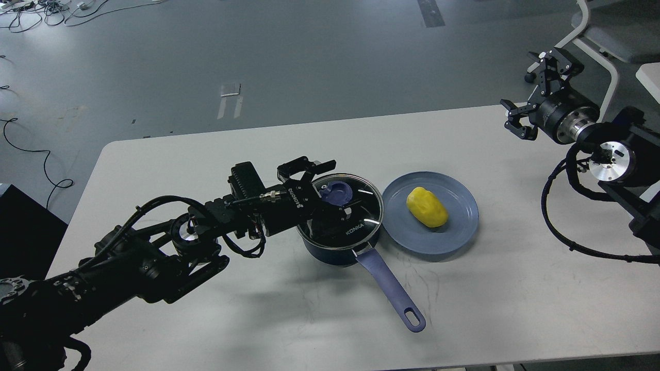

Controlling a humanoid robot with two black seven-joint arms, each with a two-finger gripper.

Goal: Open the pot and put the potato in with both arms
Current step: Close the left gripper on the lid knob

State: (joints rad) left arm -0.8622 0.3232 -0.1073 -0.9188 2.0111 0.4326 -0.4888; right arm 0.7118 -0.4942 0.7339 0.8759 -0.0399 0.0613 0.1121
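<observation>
Your pale grey counter (289,330) carries the pot (337,242), its handle pointing toward you and the glass lid (356,216) still on. Your left claw (330,193) spreads around the lid's knob (335,193). Just right of the pot, the potato (426,207) lies on a plate (454,226). Farther right, your right claw (533,100) hangs apart, empty. Beyond the pot, grey floor (258,51) with cables (36,10).

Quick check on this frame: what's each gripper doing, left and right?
Left gripper: open, fingers either side of the blue knob on the lid; not visibly clamped.
Right gripper: open, empty, up beyond the table's far right edge.
</observation>
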